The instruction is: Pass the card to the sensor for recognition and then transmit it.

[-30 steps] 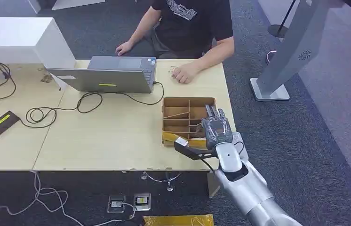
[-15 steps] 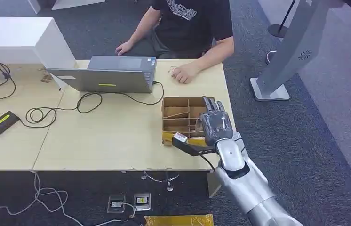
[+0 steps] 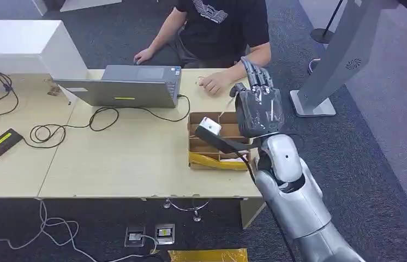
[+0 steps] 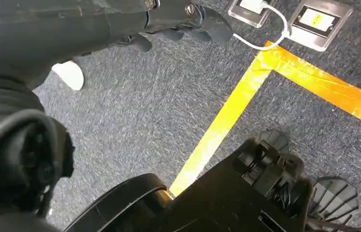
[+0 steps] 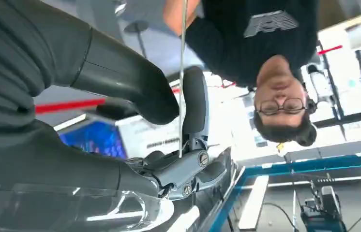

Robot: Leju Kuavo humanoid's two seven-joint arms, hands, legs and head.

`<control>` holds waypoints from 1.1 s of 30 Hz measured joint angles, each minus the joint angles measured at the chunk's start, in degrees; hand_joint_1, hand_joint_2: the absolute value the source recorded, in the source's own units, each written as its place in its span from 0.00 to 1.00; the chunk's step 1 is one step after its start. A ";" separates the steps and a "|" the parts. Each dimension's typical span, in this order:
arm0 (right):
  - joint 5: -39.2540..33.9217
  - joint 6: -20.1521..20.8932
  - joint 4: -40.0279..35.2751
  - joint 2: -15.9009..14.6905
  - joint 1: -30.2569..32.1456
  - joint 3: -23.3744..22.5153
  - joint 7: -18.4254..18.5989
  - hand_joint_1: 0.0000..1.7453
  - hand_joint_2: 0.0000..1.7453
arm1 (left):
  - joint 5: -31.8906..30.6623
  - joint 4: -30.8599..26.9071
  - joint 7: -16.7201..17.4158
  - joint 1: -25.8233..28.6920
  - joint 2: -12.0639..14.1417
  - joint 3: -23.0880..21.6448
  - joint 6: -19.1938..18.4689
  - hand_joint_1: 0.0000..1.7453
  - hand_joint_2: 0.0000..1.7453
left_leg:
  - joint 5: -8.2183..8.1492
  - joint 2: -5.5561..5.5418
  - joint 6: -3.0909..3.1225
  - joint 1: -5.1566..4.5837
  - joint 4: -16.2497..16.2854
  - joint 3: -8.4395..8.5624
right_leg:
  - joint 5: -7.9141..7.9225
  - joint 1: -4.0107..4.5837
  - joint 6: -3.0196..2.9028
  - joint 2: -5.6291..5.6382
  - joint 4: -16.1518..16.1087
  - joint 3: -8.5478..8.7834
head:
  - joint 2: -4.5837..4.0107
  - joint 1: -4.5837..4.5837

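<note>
My right hand is raised above the cardboard divider box at the table's right end, fingers pointing up and away. It pinches a thin card edge-on between thumb and a finger; in the head view the card is a pale sliver left of the palm. There is a round logo on a tall grey slanted stand, off to the right of the hand and apart from it. My left hand hangs over the floor, fingers loose, holding nothing.
A person sits at the far side of the table, one hand resting just beyond the box. A grey laptop, black cables and a small black device lie to the left. The stand's base sits on the carpet.
My right hand has risen from over the box's right edge to well above it, bringing the card up with it. The person and the table's objects have stayed put.
</note>
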 joint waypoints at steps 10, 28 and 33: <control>-22.78 2.03 14.00 2.89 -7.24 -3.56 -6.12 1.00 1.00 | -3.54 0.00 -0.02 -1.06 -0.88 0.00 -2.14 0.00 0.00 | 0.01 0.00 0.00 0.00 0.00 0.00 | 0.01 0.00 0.00 -0.01 0.02 0.00 | 0.00 0.00; -22.89 1.09 33.42 3.74 -15.38 -4.31 -4.44 1.00 1.00 | -6.67 0.00 -0.09 -2.03 -1.86 -0.13 -3.85 0.00 0.00 | 0.00 -0.01 0.00 0.00 0.01 -0.01 | 0.01 0.00 0.00 -0.01 0.01 -0.01 | 0.00 0.02; -22.32 0.04 35.10 3.69 -15.38 -4.31 -4.13 0.67 1.00 | -7.15 0.00 -0.09 -2.24 -2.12 -0.13 -3.89 0.00 0.00 | 0.00 -0.01 0.00 0.00 0.02 -0.01 | 0.00 0.00 0.00 -0.02 0.01 -0.01 | 0.00 -0.02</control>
